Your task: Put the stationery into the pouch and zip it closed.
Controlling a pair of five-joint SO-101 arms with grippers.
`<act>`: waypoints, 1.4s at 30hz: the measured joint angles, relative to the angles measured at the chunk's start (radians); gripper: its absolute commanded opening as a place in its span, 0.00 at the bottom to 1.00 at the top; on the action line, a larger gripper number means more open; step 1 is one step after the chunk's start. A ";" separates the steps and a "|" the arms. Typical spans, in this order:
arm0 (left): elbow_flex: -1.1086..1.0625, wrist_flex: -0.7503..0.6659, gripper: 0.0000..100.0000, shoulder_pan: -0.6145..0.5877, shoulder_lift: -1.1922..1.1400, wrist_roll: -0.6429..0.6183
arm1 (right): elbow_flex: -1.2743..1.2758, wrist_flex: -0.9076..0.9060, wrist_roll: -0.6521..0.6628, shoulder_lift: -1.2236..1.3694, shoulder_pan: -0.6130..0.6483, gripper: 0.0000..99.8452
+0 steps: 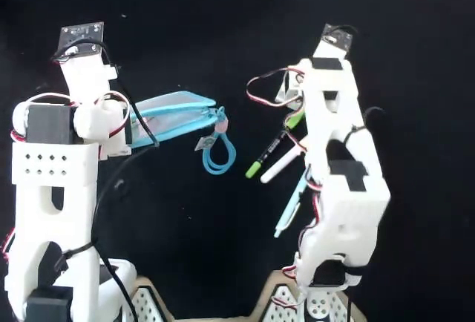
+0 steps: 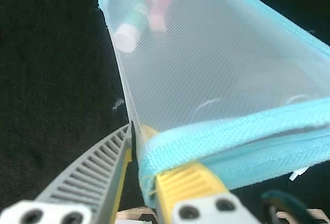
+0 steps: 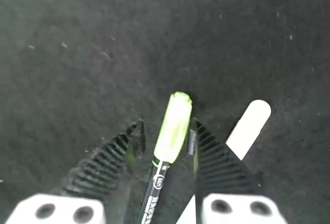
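Bare table lies open between the two arms. A gripper could cross it freely as far as the blue loop, which lies just off the end of the pouch. The left gripper pinches one corner of the pouch, blocking that end. Under the right arm room is tight. The right gripper straddles the green-capped pen with slim gaps, and the white pen lies just beside one finger. The blue pen lies partly under the arm.
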State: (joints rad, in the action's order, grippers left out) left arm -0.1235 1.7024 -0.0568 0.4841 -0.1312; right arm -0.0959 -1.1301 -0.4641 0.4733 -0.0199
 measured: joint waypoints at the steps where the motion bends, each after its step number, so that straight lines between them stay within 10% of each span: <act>1: 0.000 0.000 0.03 0.000 0.000 0.000 | -0.029 -0.026 -0.002 0.023 0.000 0.14; 25: 0.000 0.000 0.03 0.000 0.000 0.000 | -0.701 -0.585 0.209 0.252 -0.005 0.02; 30: 0.000 0.000 0.03 0.000 0.000 0.000 | -0.717 -0.588 0.192 0.295 -0.005 0.17; 42: 0.000 0.000 0.03 0.000 0.000 0.000 | -0.815 -0.562 0.083 0.528 -0.002 0.13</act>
State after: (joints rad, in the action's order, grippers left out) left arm -0.1235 1.7024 -0.0568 0.4841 -0.1312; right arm -0.9106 -1.6916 -0.3813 1.0012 -0.0215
